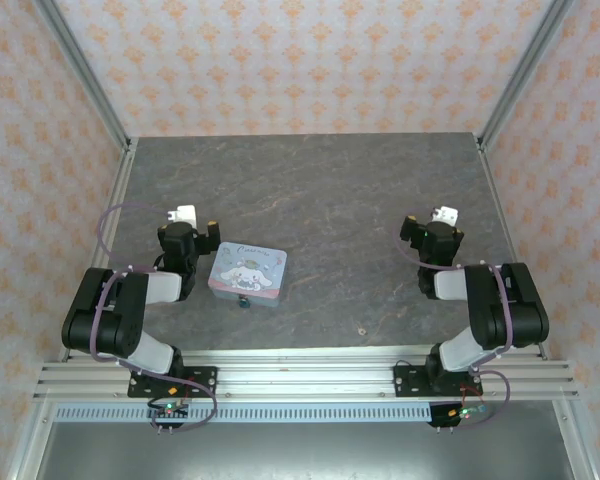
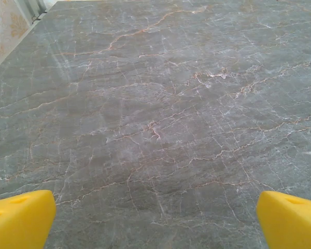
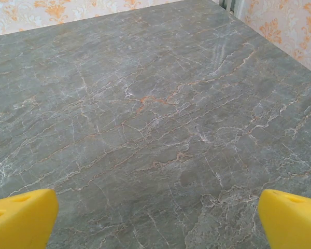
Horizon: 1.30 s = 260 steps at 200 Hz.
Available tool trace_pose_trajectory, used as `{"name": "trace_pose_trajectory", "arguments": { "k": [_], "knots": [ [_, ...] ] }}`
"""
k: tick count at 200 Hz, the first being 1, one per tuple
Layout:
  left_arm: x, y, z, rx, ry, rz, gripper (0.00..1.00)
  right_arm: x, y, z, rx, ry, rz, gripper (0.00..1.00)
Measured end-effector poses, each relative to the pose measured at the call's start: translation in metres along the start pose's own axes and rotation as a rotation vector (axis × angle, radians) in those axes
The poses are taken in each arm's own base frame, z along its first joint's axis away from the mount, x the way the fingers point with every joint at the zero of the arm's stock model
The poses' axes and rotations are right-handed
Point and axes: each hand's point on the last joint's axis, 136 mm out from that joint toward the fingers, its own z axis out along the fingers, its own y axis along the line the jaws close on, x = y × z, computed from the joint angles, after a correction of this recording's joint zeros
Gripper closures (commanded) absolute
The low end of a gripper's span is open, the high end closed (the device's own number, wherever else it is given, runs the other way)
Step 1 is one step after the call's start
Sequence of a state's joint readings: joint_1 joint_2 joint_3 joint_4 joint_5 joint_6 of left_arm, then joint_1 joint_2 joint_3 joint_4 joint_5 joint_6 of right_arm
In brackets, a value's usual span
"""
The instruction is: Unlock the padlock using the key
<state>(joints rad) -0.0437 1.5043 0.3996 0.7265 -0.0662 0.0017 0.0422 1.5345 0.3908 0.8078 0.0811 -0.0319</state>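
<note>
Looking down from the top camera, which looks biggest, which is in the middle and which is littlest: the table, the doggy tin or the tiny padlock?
1. The table, by far the largest.
2. The tin, a small rectangle on it.
3. The padlock, just a dark speck at the tin's near edge.

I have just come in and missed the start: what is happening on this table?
Nothing is handled yet. Both arms sit folded at the near edge, and the left gripper and right gripper have their fingers wide open, holding nothing. The small padlock lies by the near side of a pastel tin, just right of the left arm.
</note>
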Motion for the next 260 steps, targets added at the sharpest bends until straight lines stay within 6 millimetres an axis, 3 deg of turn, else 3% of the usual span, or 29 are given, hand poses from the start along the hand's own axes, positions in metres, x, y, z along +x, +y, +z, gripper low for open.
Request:
{"name": "trace_pose_trajectory", "arguments": {
  "k": [190, 215, 238, 260],
  "knots": [
    [-0.006, -0.001, 0.001, 0.004, -0.011, -0.003, 0.00, -0.001, -0.001, 0.000, 0.006, 0.000, 0.004, 0.01],
    [-0.011, 0.003, 0.002, -0.027, 0.024, -0.003, 0.00, -0.025, -0.010, -0.018, 0.043, -0.057, 0.032, 0.01],
    [-0.045, 0.012, 0.001, -0.087, 0.016, -0.043, 0.00, -0.067, -0.014, -0.048, 0.038, -0.165, 0.126, 0.01],
    [-0.072, 0.023, -0.008, -0.143, 0.011, -0.120, 0.00, -0.089, -0.014, -0.074, -0.014, -0.216, 0.289, 0.01]
  ]
}}
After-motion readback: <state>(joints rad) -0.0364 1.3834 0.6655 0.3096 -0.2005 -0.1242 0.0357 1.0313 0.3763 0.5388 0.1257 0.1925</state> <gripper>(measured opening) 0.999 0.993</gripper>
